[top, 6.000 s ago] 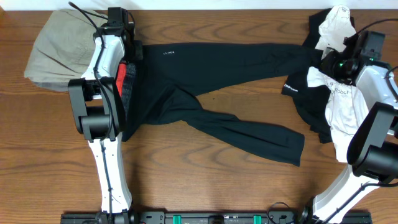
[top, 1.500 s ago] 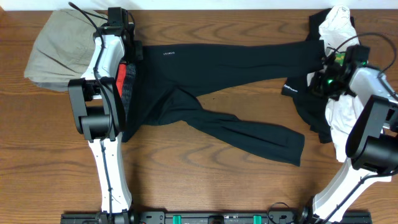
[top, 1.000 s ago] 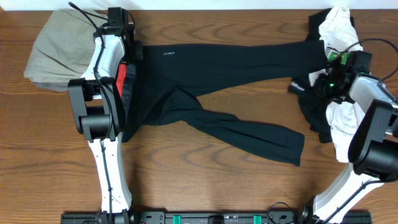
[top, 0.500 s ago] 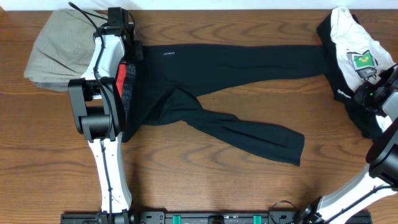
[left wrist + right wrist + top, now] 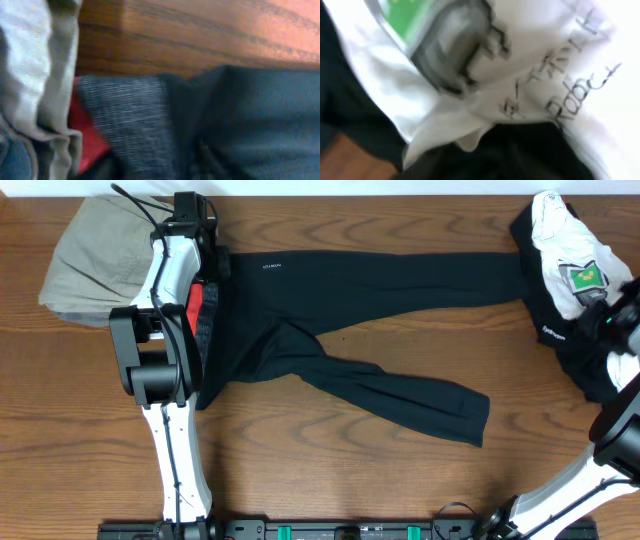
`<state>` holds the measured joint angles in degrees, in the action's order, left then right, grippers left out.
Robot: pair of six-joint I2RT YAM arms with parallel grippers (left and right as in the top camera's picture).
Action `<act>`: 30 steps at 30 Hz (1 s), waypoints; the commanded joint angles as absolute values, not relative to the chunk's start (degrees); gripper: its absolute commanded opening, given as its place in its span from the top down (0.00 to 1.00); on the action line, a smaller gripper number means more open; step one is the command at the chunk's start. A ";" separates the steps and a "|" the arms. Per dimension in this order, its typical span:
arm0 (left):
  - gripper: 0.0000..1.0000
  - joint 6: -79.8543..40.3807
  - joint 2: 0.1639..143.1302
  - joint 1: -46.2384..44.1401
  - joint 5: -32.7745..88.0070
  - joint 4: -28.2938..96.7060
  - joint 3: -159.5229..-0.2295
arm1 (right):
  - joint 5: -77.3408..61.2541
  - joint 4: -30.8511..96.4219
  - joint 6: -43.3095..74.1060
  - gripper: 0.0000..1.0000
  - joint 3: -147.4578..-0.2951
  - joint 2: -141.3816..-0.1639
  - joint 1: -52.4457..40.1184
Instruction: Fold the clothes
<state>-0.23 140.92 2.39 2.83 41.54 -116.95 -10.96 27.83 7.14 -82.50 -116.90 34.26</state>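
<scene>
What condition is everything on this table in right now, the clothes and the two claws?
black pants: spread flat, unfolded, legs splayed apart.
khaki trousers: bunched in a heap.
white shirt: crumpled.
left gripper: at the pants' waistband; open or shut unclear.
right gripper: over the white shirt; open or shut unclear.

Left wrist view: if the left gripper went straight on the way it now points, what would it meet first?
Probably the grey waistband of the black pants, in the middle of that view; the khaki trousers lie off to the side. The jaws are unseen, so depth is unclear.
</scene>
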 commanded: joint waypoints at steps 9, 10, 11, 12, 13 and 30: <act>0.02 -1.21 126.65 2.98 2.33 48.93 -115.90 | -17.08 49.82 5.04 0.07 -101.69 -105.54 33.06; 0.02 -1.30 123.85 2.98 2.33 50.85 -115.90 | -17.23 51.88 5.02 0.05 -102.43 -104.03 32.60; 0.02 -1.65 122.04 2.98 2.33 52.23 -115.90 | -17.37 53.19 5.02 0.04 -102.67 -102.80 32.21; 0.02 -2.42 119.57 2.98 2.37 54.06 -115.90 | -17.45 54.54 4.78 0.02 -102.72 -101.27 31.66; 0.02 -3.70 117.12 2.92 2.37 56.10 -115.90 | -17.41 56.01 4.56 0.01 -102.72 -99.72 31.03; 0.02 -12.03 98.96 2.83 1.80 86.37 -112.18 | -17.39 84.40 3.75 0.01 -100.31 -89.95 17.28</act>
